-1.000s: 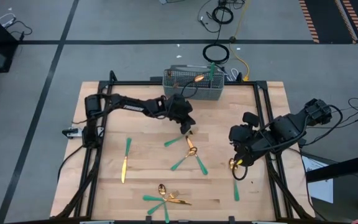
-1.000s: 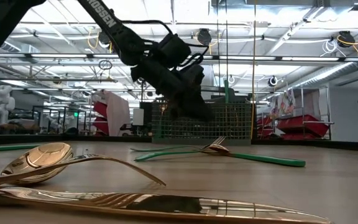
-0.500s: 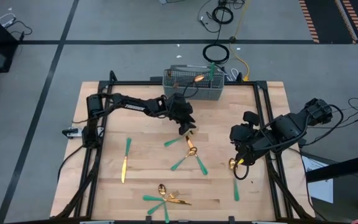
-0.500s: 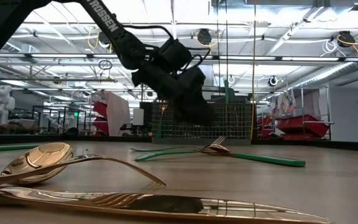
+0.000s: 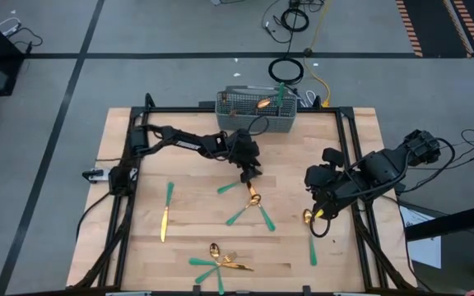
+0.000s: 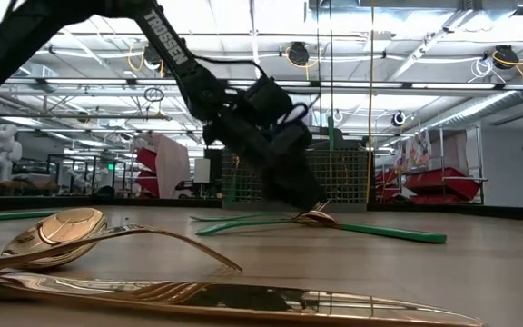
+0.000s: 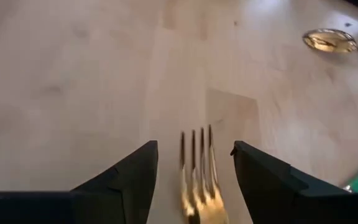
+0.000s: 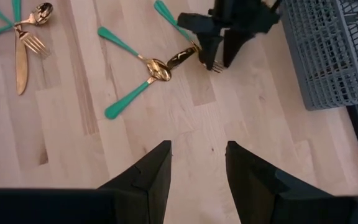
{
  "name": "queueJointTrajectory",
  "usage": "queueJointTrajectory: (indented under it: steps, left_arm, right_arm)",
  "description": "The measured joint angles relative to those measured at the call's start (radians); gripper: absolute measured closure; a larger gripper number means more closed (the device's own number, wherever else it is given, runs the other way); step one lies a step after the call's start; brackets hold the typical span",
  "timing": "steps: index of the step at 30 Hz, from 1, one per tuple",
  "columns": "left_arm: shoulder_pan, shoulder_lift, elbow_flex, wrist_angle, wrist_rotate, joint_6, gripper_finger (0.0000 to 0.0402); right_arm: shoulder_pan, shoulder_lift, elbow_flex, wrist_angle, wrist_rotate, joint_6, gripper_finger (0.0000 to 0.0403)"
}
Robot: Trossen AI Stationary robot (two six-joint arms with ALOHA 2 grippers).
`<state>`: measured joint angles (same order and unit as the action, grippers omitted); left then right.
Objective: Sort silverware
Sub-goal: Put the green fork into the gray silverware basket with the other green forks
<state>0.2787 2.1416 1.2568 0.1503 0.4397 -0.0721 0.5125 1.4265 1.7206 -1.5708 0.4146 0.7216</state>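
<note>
While straddling fork (image 7: 199, 177), left end effector (image 7: 194, 165).

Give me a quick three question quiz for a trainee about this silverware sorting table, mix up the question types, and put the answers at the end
1. True or false: the left gripper stands open astride the head of a fork.
2. Multiple choice: where is the grey wire caddy? A) at the far edge of the table, B) in the middle of the table, C) on the floor.
3. Fill in: the right gripper hovers over bare wood with ____ between its fingers.

Key
1. True: in the left wrist view the fork tines lie between the two spread fingers.
2. A.
3. Nothing; its fingers are apart and only the tabletop shows between them.
</note>
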Motion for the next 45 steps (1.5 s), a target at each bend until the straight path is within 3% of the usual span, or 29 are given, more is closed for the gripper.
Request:
queueJointTrajectory:
  steps: [4,7,9,14,23,28,32,36,38,45]
  left_arm:
    - [0.001,0.061,0.035,0.008,0.109,-0.038,0.0188]
    - [-0.006,0.083,0.056,0.006,0.158,-0.043,0.0212]
    - [-0.014,0.085,0.062,0.000,0.158,-0.036,0.0247]
    - [-0.013,0.085,0.065,-0.008,0.146,-0.063,0.0380]
    - [-0.005,0.061,0.111,-0.057,0.136,-0.208,0.0397]
    - [-0.005,-0.063,0.158,-0.041,0.105,-0.236,0.0398]
    - [-0.018,-0.221,0.175,-0.043,-0.119,-0.136,0.0399]
    - [-0.019,-0.422,0.174,-0.004,-0.593,0.112,0.0400]
    - [-0.004,-0.491,0.151,0.087,-0.768,0.243,0.0400]
    - [0.105,-0.592,-0.034,0.443,-0.898,0.456,0.0400]
  right_arm:
    - [0.000,0.000,0.000,0.000,-0.017,0.000,0.0261]
    - [0.000,0.000,0.000,0.000,-0.021,-0.001,0.0261]
    - [0.000,0.000,0.000,0.000,-0.021,-0.001,0.0261]
    - [0.000,0.000,0.000,0.000,-0.020,-0.002,0.0261]
    - [0.000,0.000,0.000,0.000,0.004,0.011,0.0261]
    - [0.000,0.000,0.000,-0.001,0.050,0.039,0.0261]
    - [0.001,0.000,0.000,0.001,0.113,0.048,0.0261]
    - [0.001,0.000,0.000,0.002,0.166,0.050,0.0261]
    - [0.001,0.000,0.000,0.005,0.184,0.050,0.0261]
    - [0.000,0.000,0.000,0.024,0.197,0.052,0.0261]
